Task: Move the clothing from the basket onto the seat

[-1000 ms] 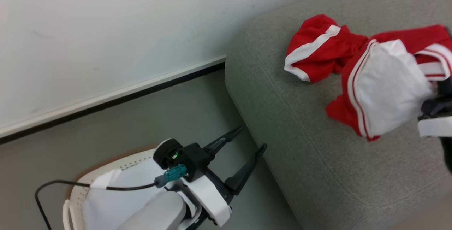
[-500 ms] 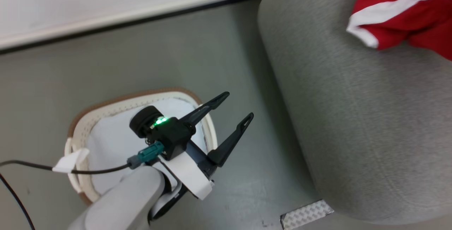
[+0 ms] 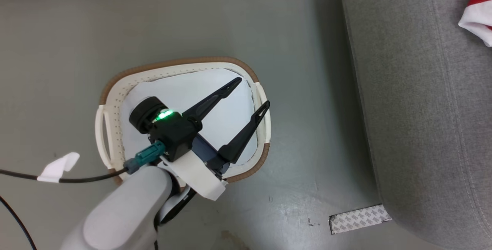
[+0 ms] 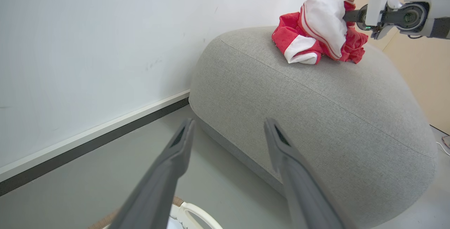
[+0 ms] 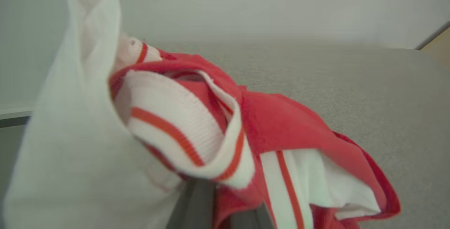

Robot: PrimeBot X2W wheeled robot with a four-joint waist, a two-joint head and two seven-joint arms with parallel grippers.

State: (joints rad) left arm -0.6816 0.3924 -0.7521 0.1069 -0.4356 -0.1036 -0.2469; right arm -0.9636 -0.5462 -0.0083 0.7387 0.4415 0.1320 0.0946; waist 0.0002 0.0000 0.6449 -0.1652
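Nearest us, our left gripper [image 3: 253, 93] hangs over the oval white plastic laundry basket with perforated sides and a brown rim [image 3: 173, 63], its two long dark fingers spread wide with nothing between them. What has changed is our own viewpoint. The head camera has swung down and away from the wall, so the basket, a second ago cut off at the bottom edge, now sits whole in the middle of the head view. Both our arms have moved with it.

The pale bluish-white bottom shows no cloth wherever the arm does not cover it. We judge the basket emptied, though a patch under the wrist stays hidden. Beside it on the grey floor [image 3: 230, 19] lies a strip of patterned silver tape [image 3: 359, 218].

Beyond rises the large grey fabric-upholstered seat with rounded edges [image 3: 423, 108]. On top lies the red clothing with white trim and stripes [image 4: 316, 35], bunched up. Our right gripper [image 4: 351, 15] has its fingers closed on the fabric, one white fold lifted. Letting go looks like the only step left.
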